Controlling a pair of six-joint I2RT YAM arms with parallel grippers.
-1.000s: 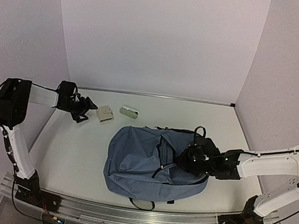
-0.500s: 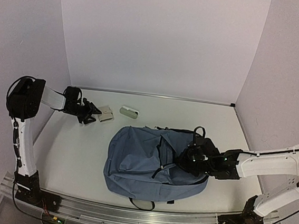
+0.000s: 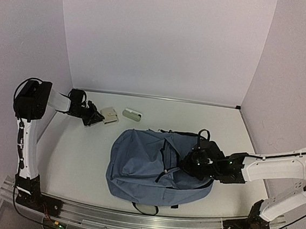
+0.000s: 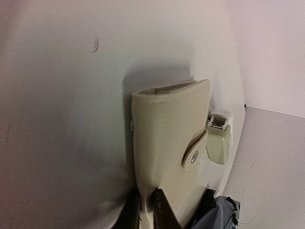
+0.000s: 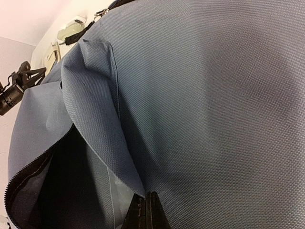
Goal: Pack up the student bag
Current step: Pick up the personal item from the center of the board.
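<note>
The student bag, dusty blue, lies flat in the middle of the table with its zip opening dark and gaping. My right gripper is shut on the edge of the bag's fabric flap, its fingertips pinching the cloth. At the back left lies a cream wallet with a snap tab. My left gripper is low on the table, and its dark jaws are closed on the wallet's near edge. A corner of the bag shows beside it.
A small pale case lies just right of the wallet and near the bag's top; it shows as the pale case past the wallet in the left wrist view. White walls close in the table at the back and on both sides.
My left gripper slid right up to the wallet and closed its jaws on the wallet's edge. The right arm and the bag have not moved.
</note>
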